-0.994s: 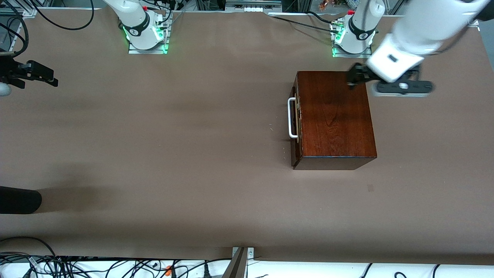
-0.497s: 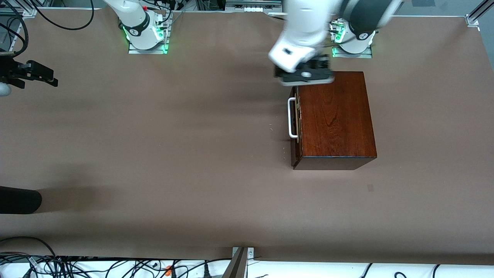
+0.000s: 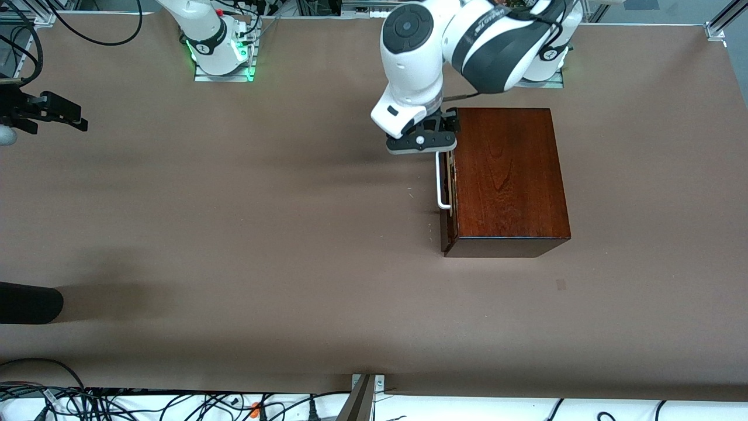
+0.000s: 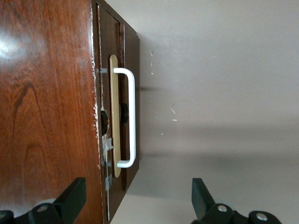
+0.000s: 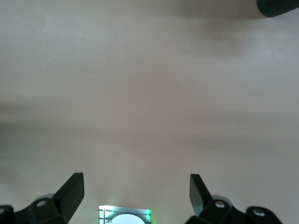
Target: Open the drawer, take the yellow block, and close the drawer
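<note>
In the front view, a dark wooden box (image 3: 507,178) sits on the brown tabletop (image 3: 263,234) toward the left arm's end, with its drawer (image 3: 447,193) shut flush and the white handle (image 3: 442,179) facing the right arm's end. The left hand (image 3: 422,142) hovers over the end of the handle that is farther from the front camera, just beside the box's corner. The right hand (image 3: 49,111) waits over the tabletop at the right arm's end, well apart from the box. In the left wrist view, the left hand's fingers (image 4: 70,200) are spread wide, one over the box top and the other over bare tabletop, with the handle between them and untouched. In the right wrist view, the right hand's fingers (image 5: 70,191) are spread wide over bare tabletop and grip nothing. No yellow block shows in any view.
</note>
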Robot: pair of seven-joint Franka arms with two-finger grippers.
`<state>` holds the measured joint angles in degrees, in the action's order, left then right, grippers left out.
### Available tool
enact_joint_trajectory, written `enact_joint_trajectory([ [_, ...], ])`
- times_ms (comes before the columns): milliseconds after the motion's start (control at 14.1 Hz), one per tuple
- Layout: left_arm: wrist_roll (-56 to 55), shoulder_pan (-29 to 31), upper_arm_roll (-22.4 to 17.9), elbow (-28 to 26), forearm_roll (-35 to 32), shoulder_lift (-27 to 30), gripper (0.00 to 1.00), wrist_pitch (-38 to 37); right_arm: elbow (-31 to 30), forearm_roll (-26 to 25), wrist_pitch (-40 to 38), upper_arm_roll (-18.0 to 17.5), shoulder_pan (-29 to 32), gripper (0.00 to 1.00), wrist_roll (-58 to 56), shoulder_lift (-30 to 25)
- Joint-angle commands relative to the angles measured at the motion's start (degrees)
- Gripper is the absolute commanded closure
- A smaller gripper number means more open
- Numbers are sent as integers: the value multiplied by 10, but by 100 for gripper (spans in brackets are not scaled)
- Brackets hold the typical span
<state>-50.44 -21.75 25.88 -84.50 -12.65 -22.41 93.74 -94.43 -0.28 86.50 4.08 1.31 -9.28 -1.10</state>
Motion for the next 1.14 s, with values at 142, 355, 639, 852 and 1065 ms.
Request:
enact_joint_trajectory([
  [142, 2, -4, 2, 12, -52, -54, 0, 1, -1, 9, -4, -2, 5, 0, -2, -4],
  [355, -1, -1, -1, 3, -61, -75, 0, 29, -2, 9, -4, -2, 5, 0, -2, -4],
  [639, -12, 2, -3, -35, -86, -82, 0, 74, -2, 9, -4, -2, 5, 0, -2, -4],
  [852, -12, 3, -4, -40, -94, -94, 0, 78, -2, 9, -4, -2, 5, 0, -2, -4],
  [1065, -26, 2, -3, -41, -104, -106, 0, 79, -2, 9, -4, -2, 5, 0, -2, -4],
])
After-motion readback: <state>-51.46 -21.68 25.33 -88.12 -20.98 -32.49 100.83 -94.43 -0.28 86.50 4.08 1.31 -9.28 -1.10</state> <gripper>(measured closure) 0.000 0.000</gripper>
